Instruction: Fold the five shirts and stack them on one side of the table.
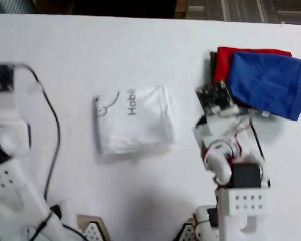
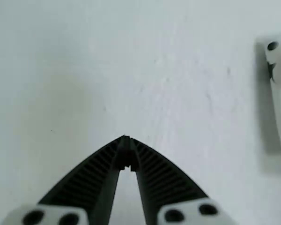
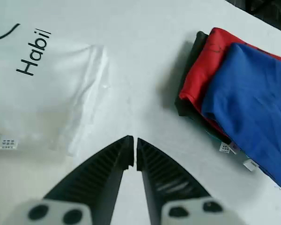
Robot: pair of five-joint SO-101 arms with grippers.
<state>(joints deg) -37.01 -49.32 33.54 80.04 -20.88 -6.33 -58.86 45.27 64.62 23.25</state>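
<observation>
White table point(image 1: 140, 55) bears all items; folded white shirt point(image 1: 133, 120) lies at its centre; stack sits at the right side, well apart: blue shirt point(image 1: 268, 83) uppermost, red shirt point(image 1: 223, 63) beneath, dark shirt point(image 3: 189, 79) lowest; right gripper point(image 3: 134, 143), jaws almost closed on nothing, hangs between white shirt and stack; left gripper point(image 2: 125, 140), closed, over bare table.

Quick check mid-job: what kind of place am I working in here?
Likely a robotics test bench, not a home: a plain white table, the right arm with exposed wiring, a loose black cable, and a folded white shirt beside a blue-topped shirt stack.
</observation>
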